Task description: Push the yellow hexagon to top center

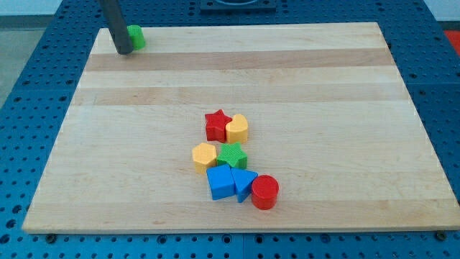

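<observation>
The yellow hexagon (204,156) lies on the wooden board (302,79) a little below its middle, touching a green star (232,155) on its right. My tip (123,51) is at the board's top left corner, far from the hexagon. It stands right beside a green cylinder (135,37), and the rod partly hides it.
A red star (215,125) and a yellow heart-like block (237,129) sit together just above the hexagon. A blue block (219,181), a blue triangle (244,185) and a red cylinder (264,192) cluster just below it.
</observation>
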You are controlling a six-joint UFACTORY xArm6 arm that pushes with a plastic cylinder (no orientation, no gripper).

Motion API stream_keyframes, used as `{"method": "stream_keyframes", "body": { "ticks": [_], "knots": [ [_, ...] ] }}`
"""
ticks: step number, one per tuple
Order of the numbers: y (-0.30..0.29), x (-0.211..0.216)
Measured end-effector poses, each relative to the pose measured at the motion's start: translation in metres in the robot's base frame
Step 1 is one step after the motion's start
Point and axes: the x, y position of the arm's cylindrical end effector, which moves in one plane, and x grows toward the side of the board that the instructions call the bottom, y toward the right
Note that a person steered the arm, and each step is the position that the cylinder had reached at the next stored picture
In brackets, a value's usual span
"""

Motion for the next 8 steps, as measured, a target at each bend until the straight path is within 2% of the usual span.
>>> {"method": "stream_keyframes", "body": {
  "ticks": [1,3,5,6,8],
  "knots": [
    [0.0,0.038],
    [0.017,0.163],
    [0.08,0.277],
    [0.121,0.306],
    [0.167,0.304]
  ]
}}
